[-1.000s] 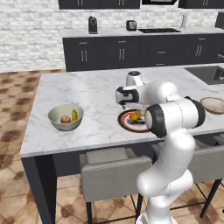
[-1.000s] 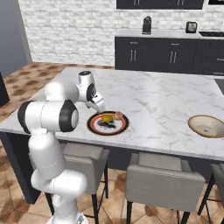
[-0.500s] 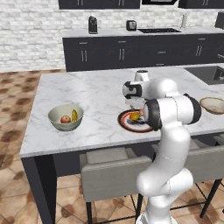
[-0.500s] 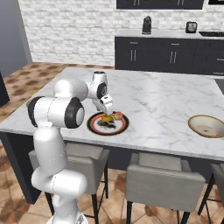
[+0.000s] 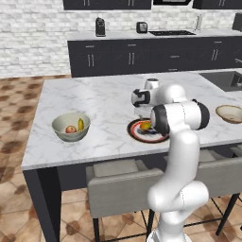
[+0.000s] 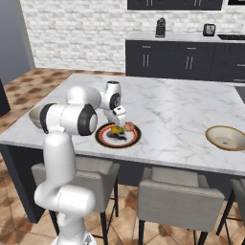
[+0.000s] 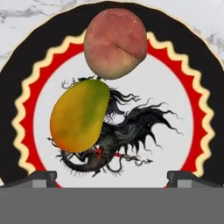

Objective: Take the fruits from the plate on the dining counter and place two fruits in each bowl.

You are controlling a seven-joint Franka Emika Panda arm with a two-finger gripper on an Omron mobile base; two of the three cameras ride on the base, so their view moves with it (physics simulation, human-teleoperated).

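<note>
A: Which step is in hand?

B: Going by the layout, the second pair. On the marble bench [image 5: 104, 94] the deep grey-green bowl [image 5: 71, 126] at the left already holds an apple [image 5: 71, 129] and a banana [image 5: 80, 124]. The shallow tan bowl [image 6: 228, 138] far to the right looks empty.

A: And the rest?

B: On the plate [image 7: 17, 78], between the bowls near the front edge: an orange-green fruit [image 7: 80, 114] touching a pinkish peach [image 7: 115, 43].

A: The arm?

B: Folded forward, wrist pointing straight down over the plate. The hand [image 6: 118, 123] is spread wide, grasping nothing.

A: Next?

B: Probably lowering around one fruit, clenching, then a long carry right.
</note>
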